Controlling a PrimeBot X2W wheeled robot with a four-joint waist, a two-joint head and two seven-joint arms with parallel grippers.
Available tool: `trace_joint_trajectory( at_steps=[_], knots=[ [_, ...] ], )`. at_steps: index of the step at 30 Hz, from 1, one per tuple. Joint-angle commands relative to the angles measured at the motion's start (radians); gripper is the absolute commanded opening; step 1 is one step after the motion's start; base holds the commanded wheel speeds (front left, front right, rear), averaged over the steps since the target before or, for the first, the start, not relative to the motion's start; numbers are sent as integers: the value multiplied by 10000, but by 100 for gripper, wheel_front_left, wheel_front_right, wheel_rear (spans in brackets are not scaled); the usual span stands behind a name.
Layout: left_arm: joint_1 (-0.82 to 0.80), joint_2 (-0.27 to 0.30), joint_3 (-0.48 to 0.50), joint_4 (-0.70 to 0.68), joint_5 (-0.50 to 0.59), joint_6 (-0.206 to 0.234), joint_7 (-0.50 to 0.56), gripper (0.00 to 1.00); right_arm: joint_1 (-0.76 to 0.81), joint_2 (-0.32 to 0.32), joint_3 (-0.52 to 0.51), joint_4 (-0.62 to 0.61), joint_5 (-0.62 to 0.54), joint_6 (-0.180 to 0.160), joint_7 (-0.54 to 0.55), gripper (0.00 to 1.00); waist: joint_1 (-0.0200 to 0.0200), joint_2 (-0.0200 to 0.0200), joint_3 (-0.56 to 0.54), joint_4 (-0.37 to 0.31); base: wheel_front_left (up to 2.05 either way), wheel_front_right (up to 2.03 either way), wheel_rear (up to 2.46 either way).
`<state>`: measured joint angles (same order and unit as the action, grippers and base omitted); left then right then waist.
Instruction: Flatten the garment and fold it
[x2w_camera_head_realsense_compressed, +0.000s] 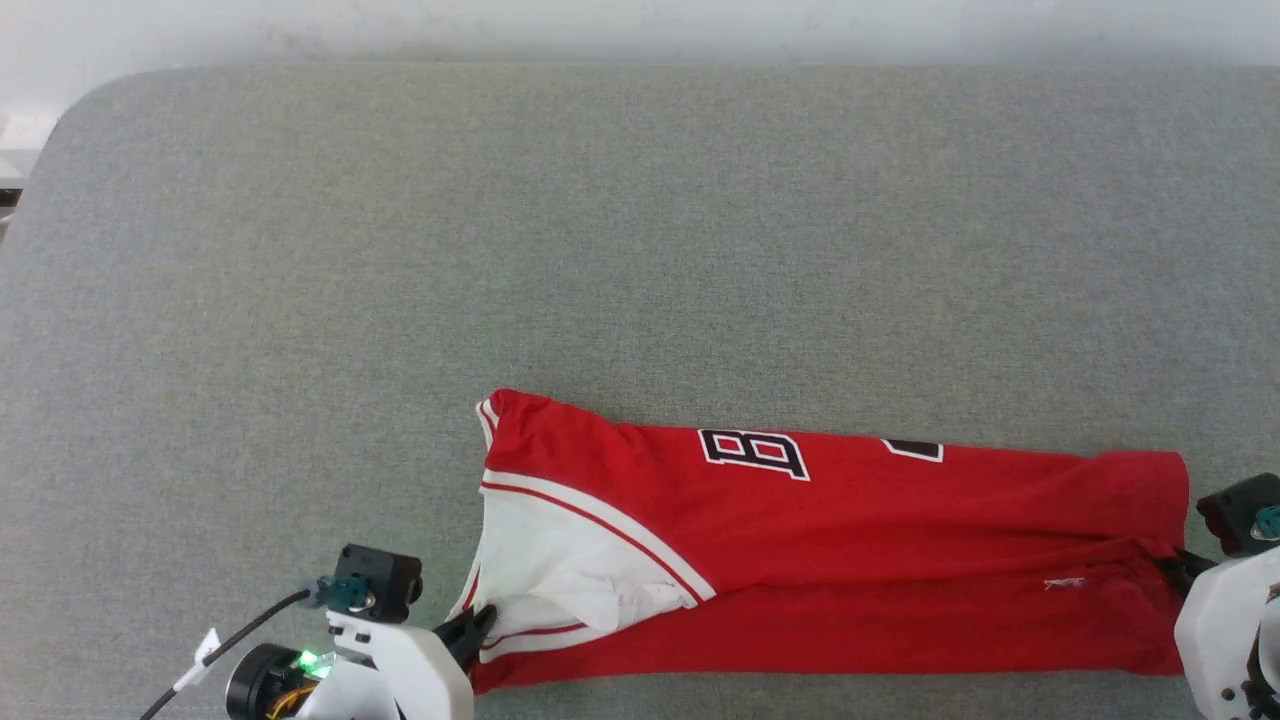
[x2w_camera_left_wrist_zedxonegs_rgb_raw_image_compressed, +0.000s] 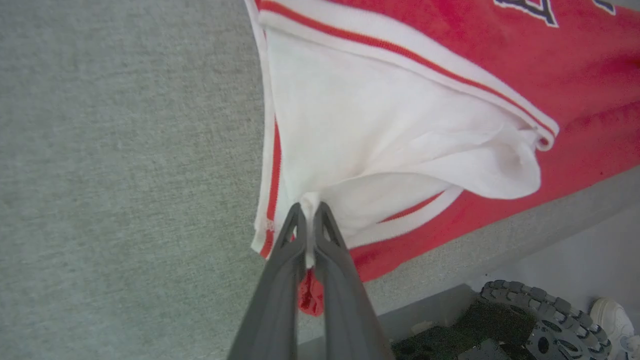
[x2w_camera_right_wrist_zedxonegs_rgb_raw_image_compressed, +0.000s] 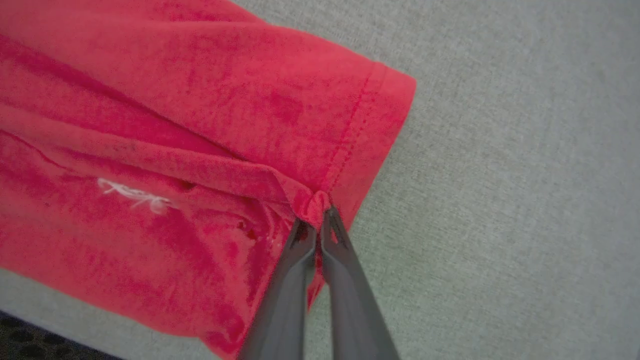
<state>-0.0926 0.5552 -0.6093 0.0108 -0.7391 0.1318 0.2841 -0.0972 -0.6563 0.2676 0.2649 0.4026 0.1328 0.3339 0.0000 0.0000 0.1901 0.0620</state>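
Note:
The red jersey (x2w_camera_head_realsense_compressed: 850, 560) lies stretched in a long folded band across the near part of the grey table, its black white-outlined lettering along the far edge. A white panel with red-and-white trim (x2w_camera_left_wrist_zedxonegs_rgb_raw_image_compressed: 360, 125) opens at its left end. My left gripper (x2w_camera_head_realsense_compressed: 480, 625) is shut on that left end, pinching white and red fabric between its fingers (x2w_camera_left_wrist_zedxonegs_rgb_raw_image_compressed: 272, 280). At the jersey's right hem my right gripper (x2w_camera_head_realsense_compressed: 1172, 567) is shut on a bunched fold of red cloth (x2w_camera_right_wrist_zedxonegs_rgb_raw_image_compressed: 315, 202).
The grey fabric-covered table (x2w_camera_head_realsense_compressed: 640, 230) stretches wide beyond the jersey, with a rounded far-left corner. Its near edge runs just below the jersey. Past that edge, in the left wrist view, a wheel of my base (x2w_camera_left_wrist_zedxonegs_rgb_raw_image_compressed: 540, 320) and the floor show.

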Motion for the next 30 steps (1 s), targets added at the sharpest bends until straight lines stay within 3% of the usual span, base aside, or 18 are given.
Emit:
trace_joint_trajectory(
  at_steps=[1, 2, 3, 4, 14, 19, 26, 30],
  knots=[
    [-189, -54, -39, 169, 18, -91, -88, 0, 66, -54, 60, -2, -84, -21, 48, 0, 0, 0, 17, -20, 0, 0, 0],
    [-230, -85, -77, 321, 35, -145, -114, 12, 45, -76, 111, 17, -120, -21, 46, 45, 0, 0, -6, -27, 0, 0, 0],
    [-264, -129, -95, 455, 43, -183, -172, 94, 40, -95, 199, 23, -103, -21, 52, 100, 0, 0, -44, -26, 0, 0, 0],
    [-302, -188, -76, 574, 47, -200, -286, 100, 33, -99, 238, 16, -39, -21, 19, 100, 0, 0, -82, -22, 0, 0, 0],
    [-229, -794, 504, 1147, -204, -302, -2042, 100, 145, -299, -205, -1107, 1002, -21, 599, 100, 0, 0, -993, -66, 0, 0, 0],
    [-186, -1190, 942, 1254, -163, -288, -3513, 100, 449, -175, -1199, -2090, 1193, -21, 1235, 100, 0, 0, -1290, -73, 0, 0, 0],
    [-49, -1916, 1805, 1158, 141, -222, -5350, 100, 1109, 1709, -3091, -2563, 663, -21, 1865, 100, 0, 0, -1331, -3, 0, 0, 0],
    [17, -2570, 3256, 375, 1232, -326, -5450, 100, 1312, 3020, -4191, -2388, -55, -21, 1881, 100, 0, 0, -1155, 147, 0, 0, 0]
  ],
)
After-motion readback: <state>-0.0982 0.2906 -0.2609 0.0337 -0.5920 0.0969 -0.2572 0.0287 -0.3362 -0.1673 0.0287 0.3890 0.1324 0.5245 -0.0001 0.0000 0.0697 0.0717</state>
